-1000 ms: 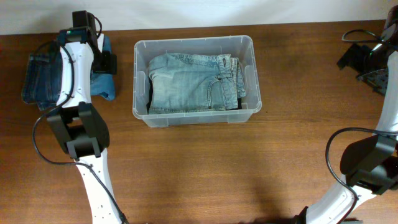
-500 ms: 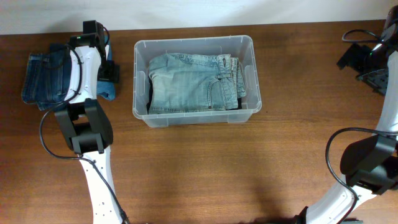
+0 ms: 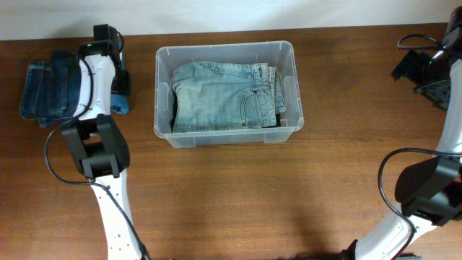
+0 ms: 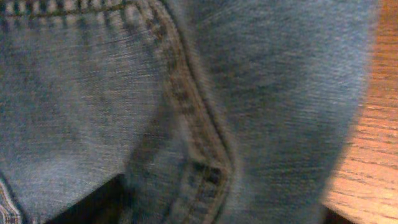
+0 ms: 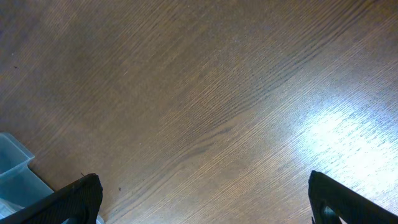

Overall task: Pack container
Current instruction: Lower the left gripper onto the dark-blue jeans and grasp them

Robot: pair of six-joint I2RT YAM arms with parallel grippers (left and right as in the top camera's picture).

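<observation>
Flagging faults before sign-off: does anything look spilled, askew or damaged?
Nothing stands out. The folded light blue denim jeans lie flat inside the clear rectangular plastic container, which sits square on the brown wooden table; darker blue jeans lie beside it.

Clear translucent rectangular container (image 3: 224,137), rounded rim, lidless. Sits upright on wooden table (image 3: 238,195), upper centre. Holds folded light-blue jeans (image 3: 220,95), covering most of floor.
</observation>
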